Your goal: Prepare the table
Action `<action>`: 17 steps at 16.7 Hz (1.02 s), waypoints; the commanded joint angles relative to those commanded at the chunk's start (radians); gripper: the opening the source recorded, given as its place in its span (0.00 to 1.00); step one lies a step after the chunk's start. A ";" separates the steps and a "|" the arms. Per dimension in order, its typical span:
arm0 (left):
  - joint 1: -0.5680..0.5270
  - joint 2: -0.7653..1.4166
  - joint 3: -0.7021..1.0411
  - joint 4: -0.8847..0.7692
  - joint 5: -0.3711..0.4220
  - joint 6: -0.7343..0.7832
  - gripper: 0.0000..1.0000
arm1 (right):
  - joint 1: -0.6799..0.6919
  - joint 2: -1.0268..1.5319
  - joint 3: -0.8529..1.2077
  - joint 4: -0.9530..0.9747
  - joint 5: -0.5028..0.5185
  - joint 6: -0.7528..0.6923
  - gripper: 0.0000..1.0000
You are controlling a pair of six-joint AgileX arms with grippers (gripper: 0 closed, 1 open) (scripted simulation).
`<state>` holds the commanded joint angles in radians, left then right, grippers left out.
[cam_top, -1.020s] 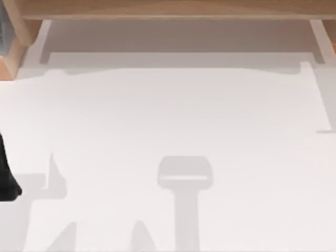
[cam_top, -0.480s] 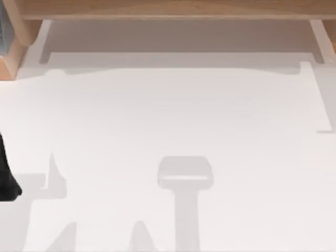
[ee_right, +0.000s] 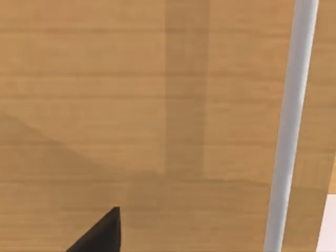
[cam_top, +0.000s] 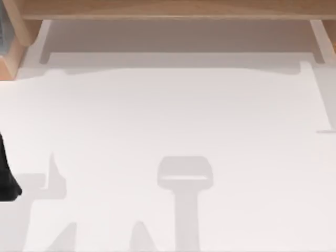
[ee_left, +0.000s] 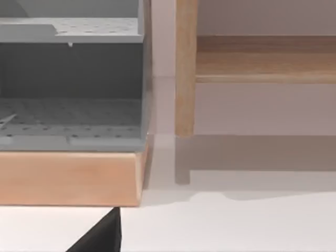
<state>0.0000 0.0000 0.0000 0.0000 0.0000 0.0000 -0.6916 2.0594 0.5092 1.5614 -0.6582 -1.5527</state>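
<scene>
The table (cam_top: 173,115) is a plain white top spreading across the top view, with nothing on it but soft shadows. A black piece of my left arm (cam_top: 6,178) pokes in at the table's left edge. In the left wrist view a dark tip of my left gripper (ee_left: 100,236) hangs low over the white table (ee_left: 236,226) and faces the wooden shelf. The right wrist view has a dark tip of my right gripper (ee_right: 100,233) close in front of a light-brown wooden surface (ee_right: 131,105).
A light-brown wooden frame (cam_top: 168,9) runs along the table's far edge, with a post (ee_left: 185,68) standing on the top. At the far left a grey perforated rack (ee_left: 68,79) sits on a wooden base (ee_left: 68,178). A white bar (ee_right: 291,126) crosses the wood.
</scene>
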 joint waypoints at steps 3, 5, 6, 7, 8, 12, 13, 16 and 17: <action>0.000 0.000 0.000 0.000 0.000 0.000 1.00 | 0.003 0.001 0.004 -0.003 0.003 0.000 1.00; 0.000 0.000 0.000 0.000 0.000 0.000 1.00 | 0.003 0.001 0.004 -0.003 0.003 0.000 0.92; 0.000 0.000 0.000 0.000 0.000 0.000 1.00 | 0.003 0.001 0.004 -0.003 0.003 0.000 0.85; 0.000 0.000 0.000 0.000 0.000 0.000 1.00 | 0.003 0.001 0.004 -0.003 0.003 0.000 0.77; 0.000 0.000 0.000 0.000 0.000 0.000 1.00 | 0.003 0.001 0.004 -0.003 0.003 0.000 0.70; 0.000 0.000 0.000 0.000 0.000 0.000 1.00 | 0.003 0.001 0.004 -0.003 0.003 0.000 0.40; 0.000 0.000 0.000 0.000 0.000 0.000 1.00 | 0.003 0.001 0.004 -0.003 0.003 0.000 0.32; 0.000 0.000 0.000 0.000 0.000 0.000 1.00 | 0.003 0.001 0.004 -0.003 0.003 0.000 0.10; 0.000 0.000 0.000 0.000 0.000 0.000 1.00 | 0.003 0.001 0.004 -0.003 0.003 0.000 0.02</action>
<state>0.0000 0.0000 0.0000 0.0000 0.0000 0.0000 -0.6888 2.0607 0.5130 1.5589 -0.6554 -1.5527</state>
